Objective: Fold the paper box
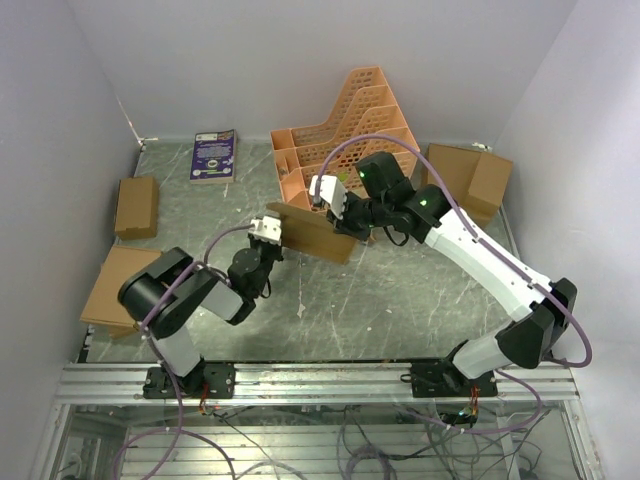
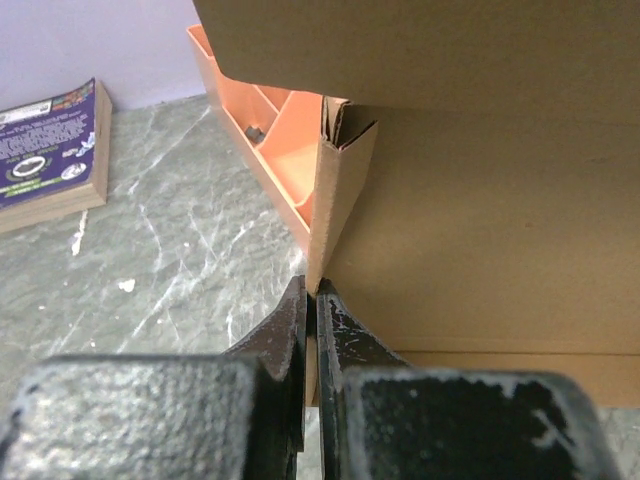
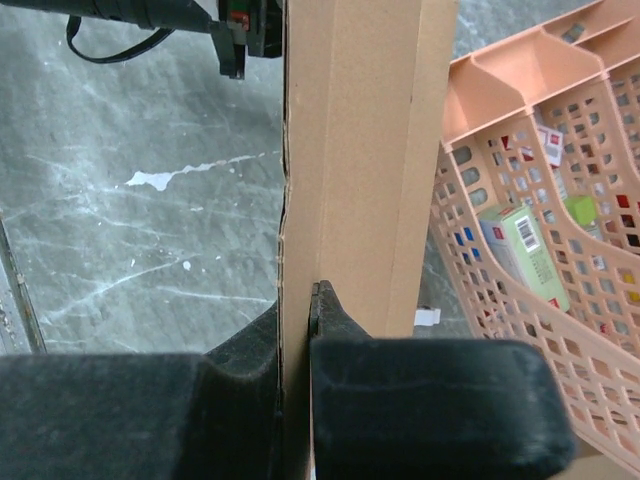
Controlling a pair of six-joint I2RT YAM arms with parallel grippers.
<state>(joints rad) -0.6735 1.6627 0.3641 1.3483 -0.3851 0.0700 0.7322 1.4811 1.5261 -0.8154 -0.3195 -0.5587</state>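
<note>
The paper box (image 1: pixel 318 234) is a brown cardboard piece held up off the table between both arms, partly folded. My left gripper (image 1: pixel 268 229) is shut on its left end. In the left wrist view the fingertips (image 2: pixel 312 292) pinch a thin folded cardboard wall (image 2: pixel 335 190), with the wide panel (image 2: pixel 480 230) to the right. My right gripper (image 1: pixel 335 203) is shut on the box's right end. The right wrist view has its jaws (image 3: pixel 297 298) clamped on an upright cardboard wall (image 3: pixel 360 150). The inside of the box is hidden.
An orange lattice file rack (image 1: pixel 345 130) stands just behind the box, close to it in the wrist views (image 3: pixel 540 210). A purple book (image 1: pixel 214 156) lies at the back left. Ready-made cardboard boxes sit at the left (image 1: pixel 136 206), front left (image 1: pixel 112 288) and back right (image 1: pixel 468 180).
</note>
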